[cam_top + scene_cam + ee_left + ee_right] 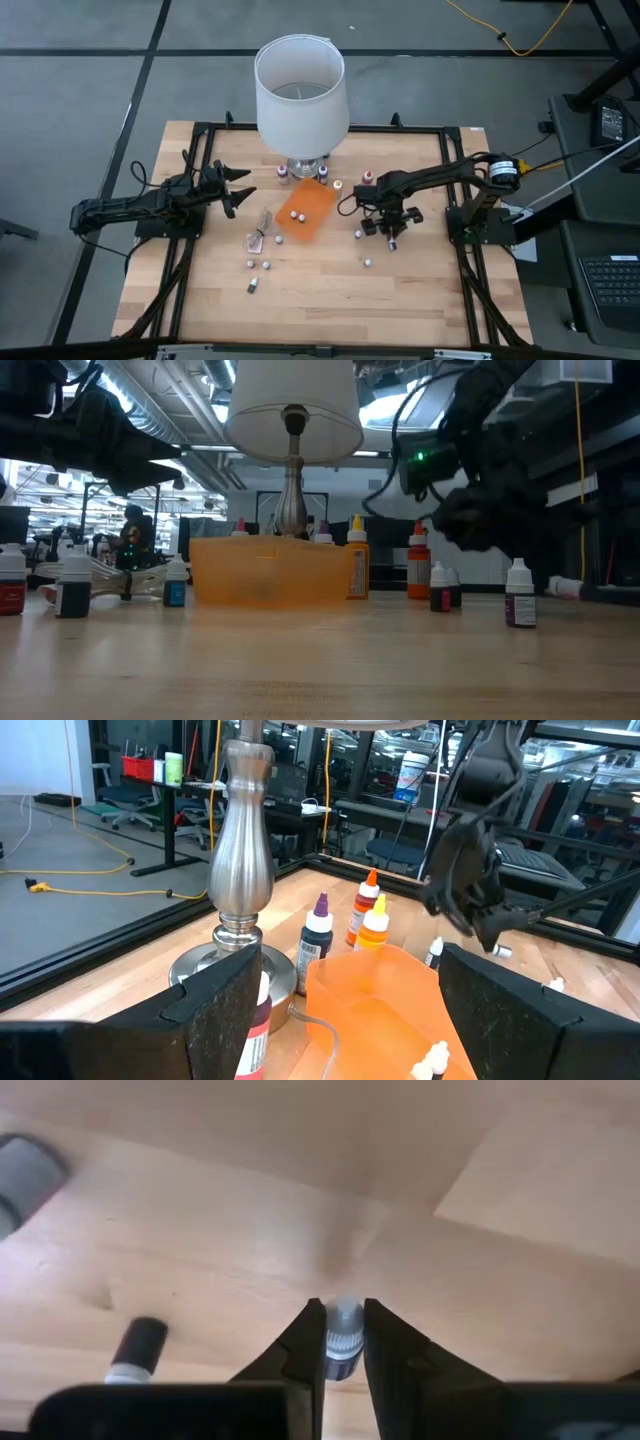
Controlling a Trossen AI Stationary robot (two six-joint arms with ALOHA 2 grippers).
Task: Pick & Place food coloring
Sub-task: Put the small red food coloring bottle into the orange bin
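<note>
Heads up: your right pincer [343, 1342] is clamped on a tiny bottle [343, 1338] by its ribbed cap, just right of the bench's centre; smooth round plastic, so it could twist out. Farther off, the flat orange tray [312, 215] sits mid-bench; left pincer [238, 187] gapes empty.

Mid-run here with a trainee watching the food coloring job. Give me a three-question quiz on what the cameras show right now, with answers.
1. True or false: the right gripper has its jaws shut on a small bottle.
2. How many bottles lie inside the orange tray in the high view: A) none, B) two, C) five?
3. Fill in: the left gripper waits with jaws ____ on the tray's left side.

Key
1. True: the right wrist view shows the cap pinched between both jaws.
2. B: two white-capped bottles.
3. open
</note>
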